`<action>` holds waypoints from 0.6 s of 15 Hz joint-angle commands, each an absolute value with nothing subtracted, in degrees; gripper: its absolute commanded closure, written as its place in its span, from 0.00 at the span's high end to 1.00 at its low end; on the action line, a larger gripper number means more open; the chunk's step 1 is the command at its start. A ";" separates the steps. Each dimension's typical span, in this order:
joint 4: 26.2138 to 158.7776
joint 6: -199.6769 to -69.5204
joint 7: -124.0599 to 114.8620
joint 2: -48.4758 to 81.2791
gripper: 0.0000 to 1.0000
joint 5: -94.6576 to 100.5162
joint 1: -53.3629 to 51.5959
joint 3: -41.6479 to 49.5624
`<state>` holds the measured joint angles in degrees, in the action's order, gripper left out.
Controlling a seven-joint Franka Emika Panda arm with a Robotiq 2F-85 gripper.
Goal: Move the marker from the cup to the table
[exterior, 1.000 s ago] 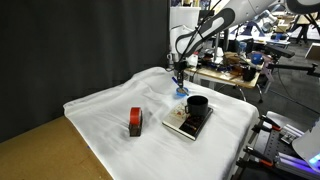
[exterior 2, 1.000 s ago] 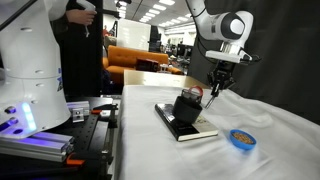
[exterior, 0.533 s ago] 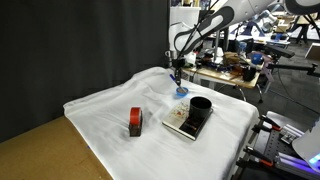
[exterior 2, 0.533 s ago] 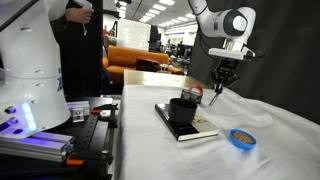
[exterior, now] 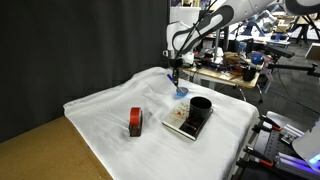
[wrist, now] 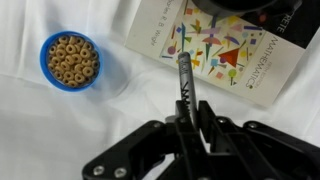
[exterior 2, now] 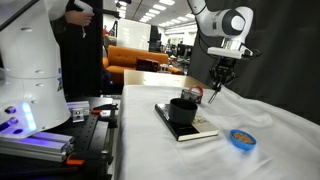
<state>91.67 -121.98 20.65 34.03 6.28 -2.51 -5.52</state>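
Lab space with a dark curtain (exterior: 60, 50) behind a wooden table (exterior: 35, 152), most of the top under a wrinkled white cloth (exterior: 100, 105). The gripper (wrist: 190, 118) is closed on the marker (wrist: 186, 78). In the wrist view the thin shaft sticks straight out from between the jaws, its far end over the near edge of a colourful book (wrist: 235, 50). The marker is out of the cup (exterior 2: 182, 110), up in the air and touching nothing but the fingers. The black cup stands upright on the book (exterior 2: 190, 128); in the wrist view only its dark rim (wrist: 240, 8) shows at the top edge, apart from the marker tip. In both exterior views the gripper (exterior: 174, 72) hangs above the cloth, higher than the cup and off to its side (exterior 2: 217, 86). A blue bowl (wrist: 70, 60) of cereal rings sits on the cloth beside the book. A red-and-black object (exterior: 135, 122) stands on the cloth, well apart from the book.
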 commanded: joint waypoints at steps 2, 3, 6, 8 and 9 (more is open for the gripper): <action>90.62 -121.83 21.64 34.81 0.04 5.97 -2.53 -6.41; 90.72 -121.70 21.67 34.93 0.04 5.69 -2.52 -6.56; 91.93 -121.52 21.55 35.51 0.04 3.72 -2.13 -7.58; 92.91 -121.19 21.36 36.23 0.04 3.28 -2.49 -7.88; 92.93 -121.13 21.47 36.83 0.04 2.95 -2.40 -8.06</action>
